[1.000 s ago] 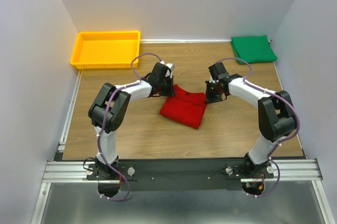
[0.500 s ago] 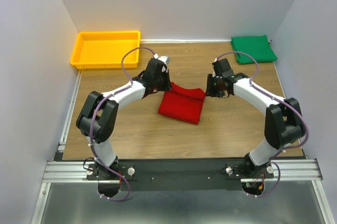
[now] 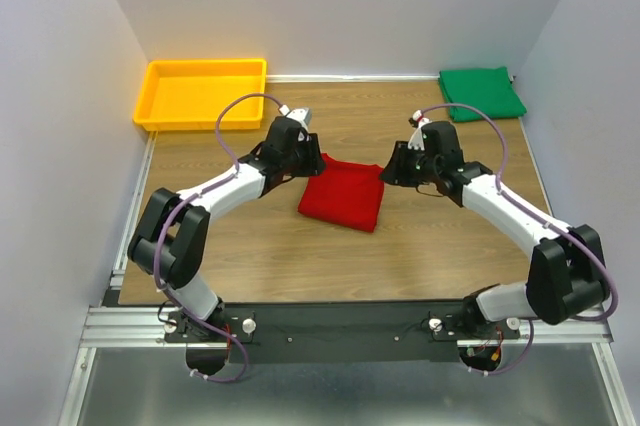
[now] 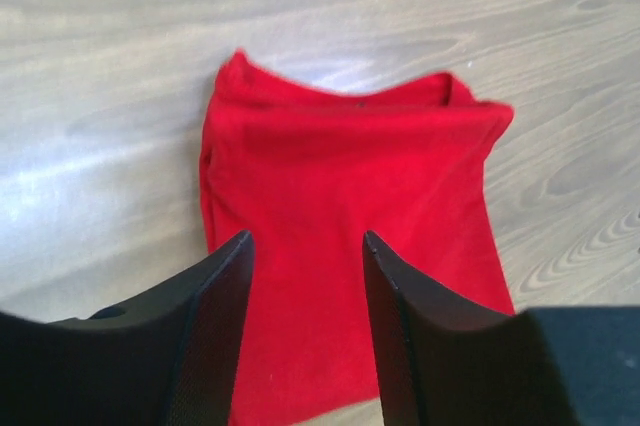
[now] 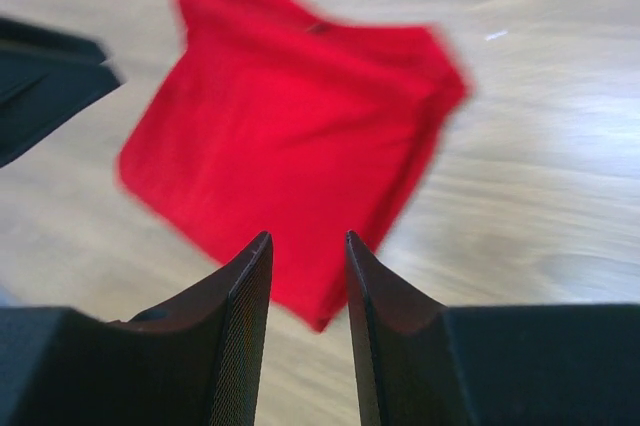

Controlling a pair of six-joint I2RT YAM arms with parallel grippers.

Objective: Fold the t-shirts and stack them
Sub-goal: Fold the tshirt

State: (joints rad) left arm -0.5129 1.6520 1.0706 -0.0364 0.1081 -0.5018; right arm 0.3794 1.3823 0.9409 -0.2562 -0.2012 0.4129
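Bare wooden surface (image 3: 440, 246) surrounds the folded red cloth t-shirt (image 3: 342, 196); left gripper (image 4: 305, 246) and right gripper (image 5: 308, 239), parted and empty, flank its far corners.

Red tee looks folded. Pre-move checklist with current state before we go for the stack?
1. Left end effector open, nothing between the jaws: ok.
2. Right end effector open, empty: ok.
3. Red t-shirt folded into a compact rectangle on the table: ok.
4. Green t-shirt folded, in the far right corner, nothing on it: ok.
5. Shirts stacked: not ok, they lie well apart.
6. Both end effectors lifted clear of the red cloth: ok.
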